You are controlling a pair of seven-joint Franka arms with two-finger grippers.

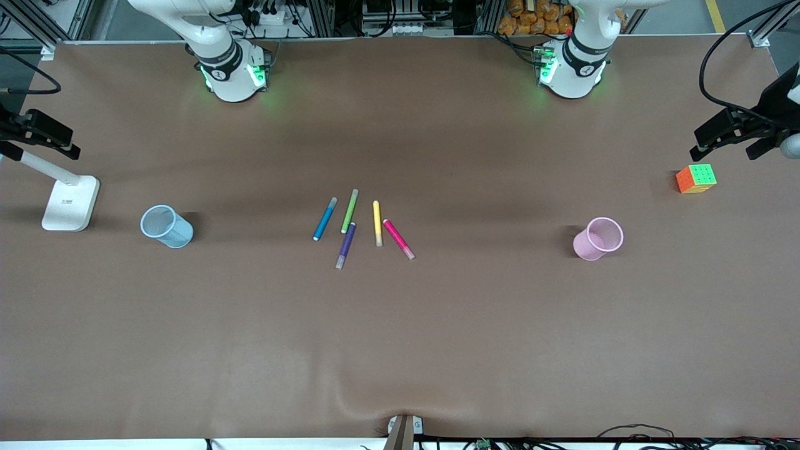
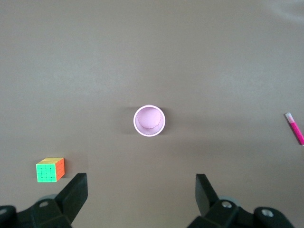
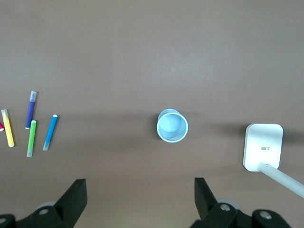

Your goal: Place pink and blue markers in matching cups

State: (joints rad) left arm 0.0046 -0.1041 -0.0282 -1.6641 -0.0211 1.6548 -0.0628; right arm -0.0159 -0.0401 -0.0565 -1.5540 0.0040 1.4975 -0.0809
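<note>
Front view: five markers lie in a loose fan at the centre of the frame. The blue marker (image 1: 324, 219) is at the fan's edge toward the right arm's end, the pink marker (image 1: 399, 239) at its edge toward the left arm's end, with green (image 1: 349, 211), purple (image 1: 345, 245) and yellow (image 1: 377, 223) markers between them. The blue cup (image 1: 166, 226) stands at middle left of the frame, the pink cup (image 1: 598, 238) at middle right; both are empty and well apart from the pens. Both claws show here.

Left wrist view: the left gripper (image 2: 141, 190), at the bottom edge, is spread wide and holds nothing, high over the pink cup (image 2: 149, 120). The pink marker (image 2: 295, 128) sits at the right edge.

Right wrist view: the right gripper (image 3: 140, 194) is likewise spread and empty over the blue cup (image 3: 172, 126), with the blue marker (image 3: 50, 132) at mid-left.

Risks, as I judge them: the green marker lies just beside the blue one, so a wide grasp could catch both; the purple marker's tip seems to touch the green, though I can't be sure.

The brown table cover (image 1: 400, 350) is smooth, with a ripple at bottom centre. A lamp base (image 1: 70, 202) and a puzzle cube (image 1: 696, 179) sit toward the frame's sides.
</note>
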